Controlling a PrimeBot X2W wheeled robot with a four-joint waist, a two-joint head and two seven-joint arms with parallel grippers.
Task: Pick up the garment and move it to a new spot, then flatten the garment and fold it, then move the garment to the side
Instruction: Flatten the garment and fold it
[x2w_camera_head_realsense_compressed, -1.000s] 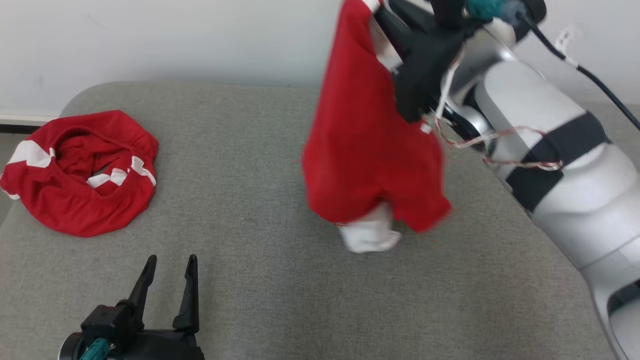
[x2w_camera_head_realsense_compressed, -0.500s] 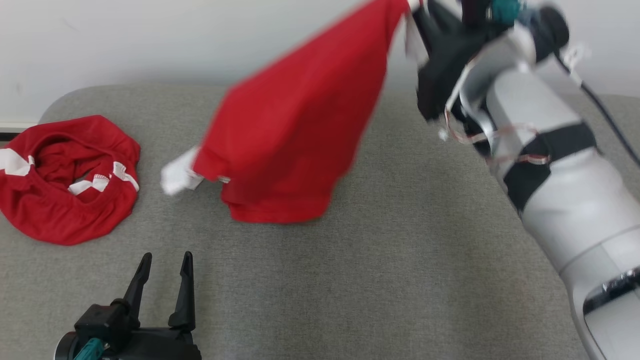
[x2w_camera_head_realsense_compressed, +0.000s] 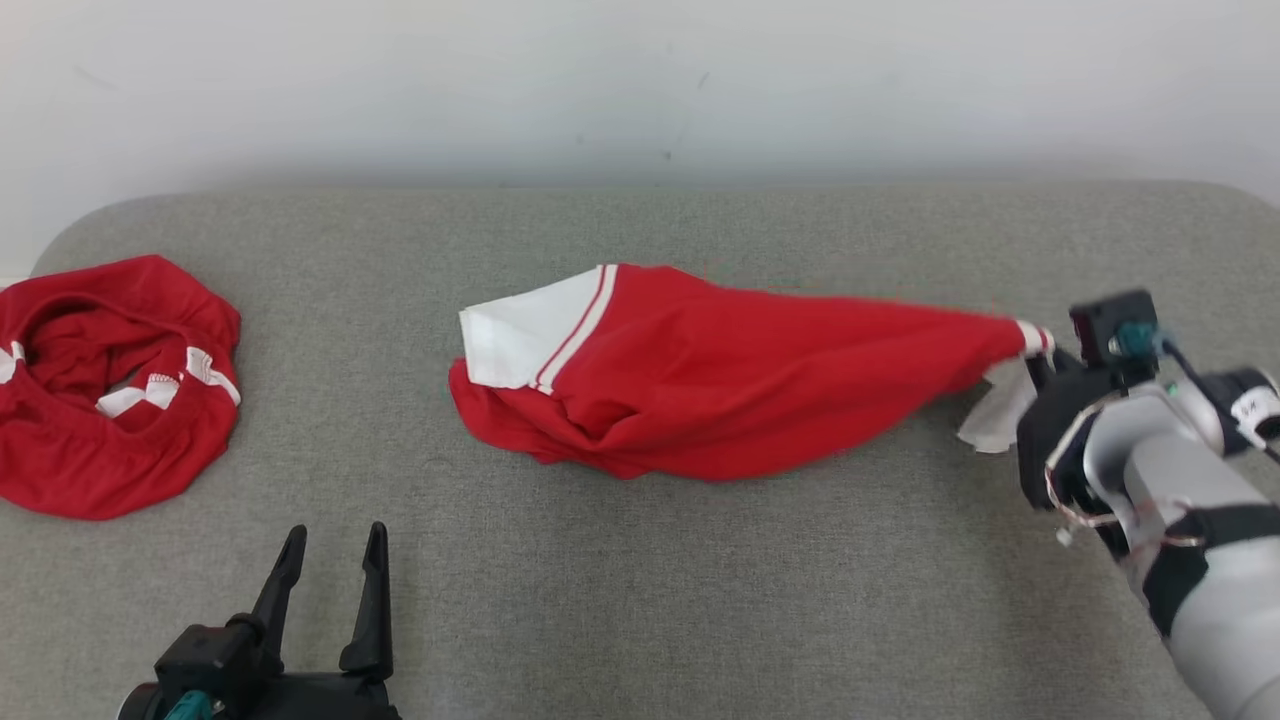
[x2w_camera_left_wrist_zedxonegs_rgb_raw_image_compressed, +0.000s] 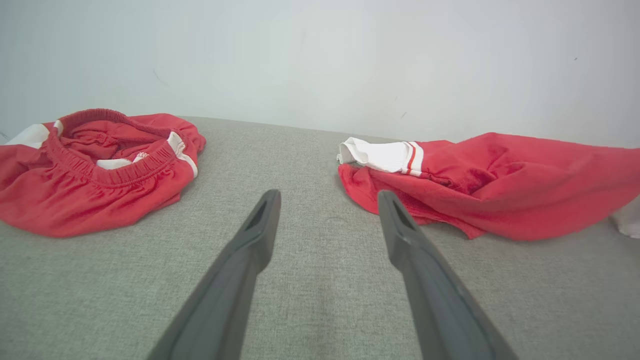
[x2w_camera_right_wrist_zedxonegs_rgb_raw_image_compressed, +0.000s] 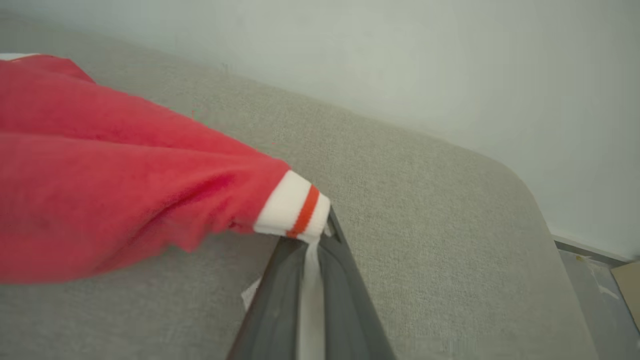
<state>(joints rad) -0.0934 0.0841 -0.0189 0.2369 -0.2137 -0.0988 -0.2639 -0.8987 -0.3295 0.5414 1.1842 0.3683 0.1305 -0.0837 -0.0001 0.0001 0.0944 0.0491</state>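
Cushion (x2w_camera_head_realsense_compressed: 640, 620): a broad grey fabric surface against a pale wall, used as the workbench. Both garments lie on it.
Shirt (x2w_camera_head_realsense_compressed: 740, 380): red, in the middle of the cushion. Its left end, with a white sleeve band, lies bunched on the fabric, and its right end tapers to a point at the right gripper. Holding it by one end probably serves to lay it out lengthwise for flattening.
Shorts (x2w_camera_head_realsense_compressed: 100, 400): a crumpled red heap with an elastic waistband at the cushion's far left, well apart from the shirt. They look to be out of the way of this step.
Right gripper (x2w_camera_head_realsense_compressed: 1035, 355): clenched on the shirt's cuff, low over the cushion near its right end, so the cloth is drawn taut rather than lifted.
Left gripper (x2w_camera_head_realsense_compressed: 337, 532): fingers spread and grasping nothing. It sits at the front left and points into the bare gap between shorts and shirt, likely placed to take the loose end.
Cuff (x2w_camera_right_wrist_zedxonegs_rgb_raw_image_compressed: 295, 210): white with a red stripe, pinched at its edge, with a pale strip of cloth trailing between the fingers.
Stage: the shirt is at its new spot, and the wrinkles at its left end have not yet been smoothed.
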